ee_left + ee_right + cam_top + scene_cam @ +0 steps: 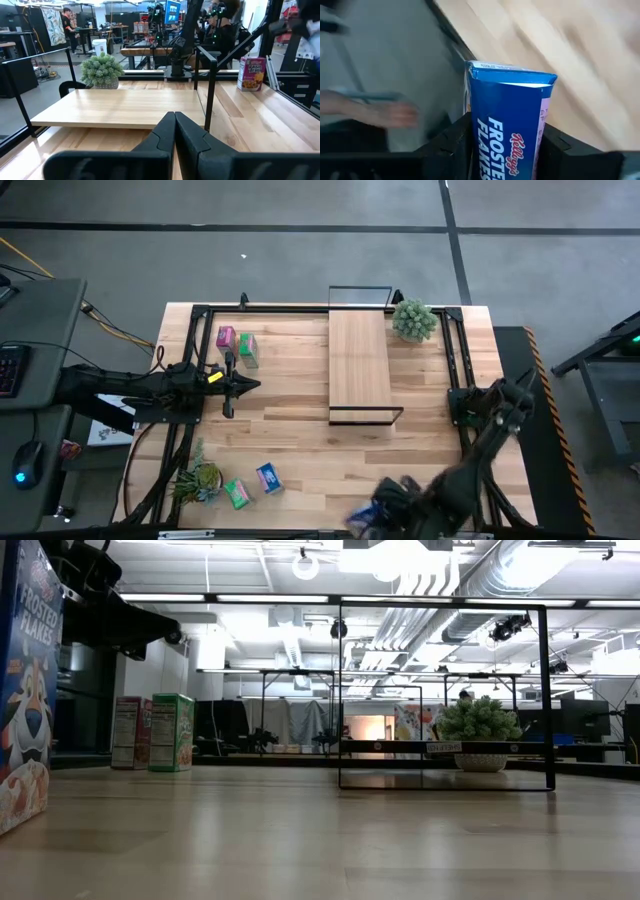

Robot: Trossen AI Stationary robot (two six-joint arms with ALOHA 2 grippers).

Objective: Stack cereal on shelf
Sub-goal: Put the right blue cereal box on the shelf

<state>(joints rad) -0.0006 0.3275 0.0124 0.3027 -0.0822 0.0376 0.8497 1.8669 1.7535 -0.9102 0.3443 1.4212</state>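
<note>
My right gripper (505, 145) is shut on a blue cereal box (507, 125) over the table's near edge (372, 516); another blue box fills the left of the low view (20, 690). My left gripper (236, 385) is shut and empty, hovering at the table's left, just nearer than an upright pink box (225, 337) and green box (247, 348). The shelf (360, 360) stands on the far middle of the table, bare plank up. A green box (236, 493) and a blue box (268, 478) lie near the left corner. Another pink box (251, 73) stands upright. My right gripper pinches the blue box between its two fingers (455, 140), one on each broad face (472, 130). The box's closed top end (510, 75) sticks out beyond the fingertips. Whether its lower end (20, 815) touches the tabletop, I cannot tell.
A potted plant (413, 320) stands at the shelf's far right end, another (200, 478) at the near left corner. The shelf's black wire frame (445, 690) rises at its ends. A blurred pale shape, perhaps a person's hand (390, 114), shows beyond the table edge.
</note>
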